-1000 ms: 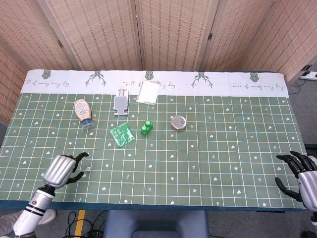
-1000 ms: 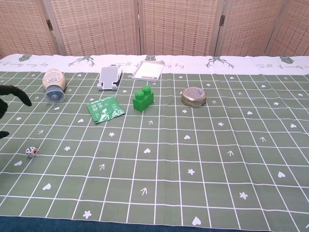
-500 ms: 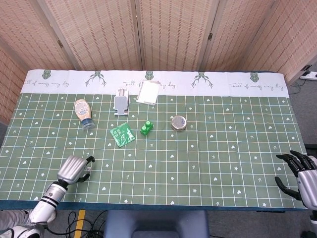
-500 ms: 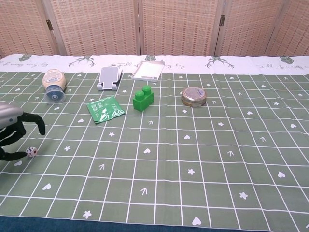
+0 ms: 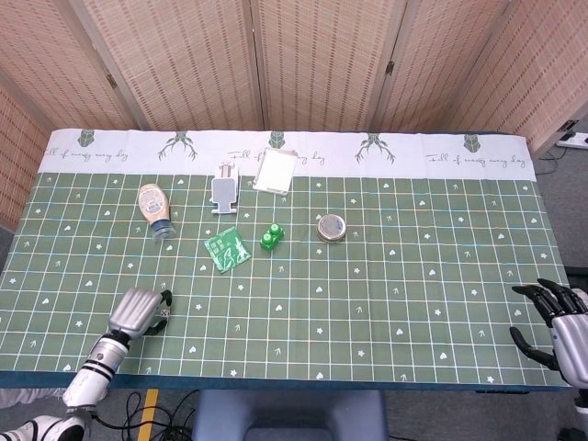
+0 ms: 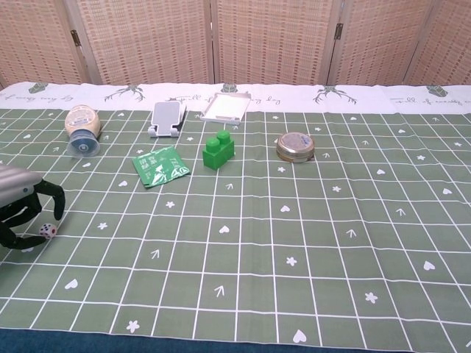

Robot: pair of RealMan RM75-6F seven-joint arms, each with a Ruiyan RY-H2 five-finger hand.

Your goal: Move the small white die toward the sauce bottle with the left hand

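Green gridded counter [image 5: 367, 303] under everything, white-bordered along the far edge. Left hand [image 6: 20, 206] low at the near left corner, fingers [image 6: 55, 200] curled down around the small white die [image 6: 48, 231], tips on either side of it; cannot tell whether gripping it yet. Right hand [image 5: 562, 322] off the near right edge, fingers spread, holding nothing. Sauce bottle [image 5: 154, 209] lying on its side farther back on the left, well apart from the die. Between them and rightward: green packet [image 5: 227, 249], green block [image 5: 271, 236], round tin [image 5: 332, 227].
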